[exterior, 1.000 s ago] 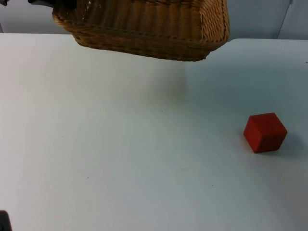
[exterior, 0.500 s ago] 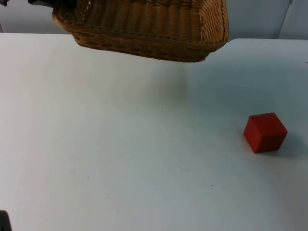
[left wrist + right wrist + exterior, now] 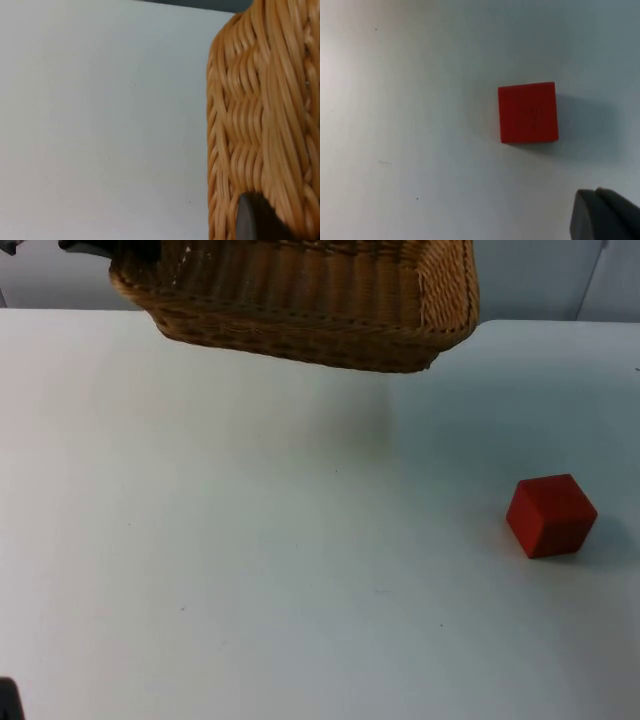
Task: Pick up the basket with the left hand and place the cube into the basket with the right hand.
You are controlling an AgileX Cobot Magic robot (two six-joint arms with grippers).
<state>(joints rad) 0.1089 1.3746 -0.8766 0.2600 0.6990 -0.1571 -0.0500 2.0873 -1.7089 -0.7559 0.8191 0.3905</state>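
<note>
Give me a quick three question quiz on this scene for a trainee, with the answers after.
1. True or false: the red cube is already inside the wicker basket.
2. Which is off the white table? A the cube, B the basket.
3. Fill in: the left pincer is at the basket's woven ____.

Key: 1 false, it sits on the table, apart from the basket. 2 B. 3 wall.

A bare white table top [image 3: 250, 570] ends at a grey partition wall [image 3: 530, 280].
</note>
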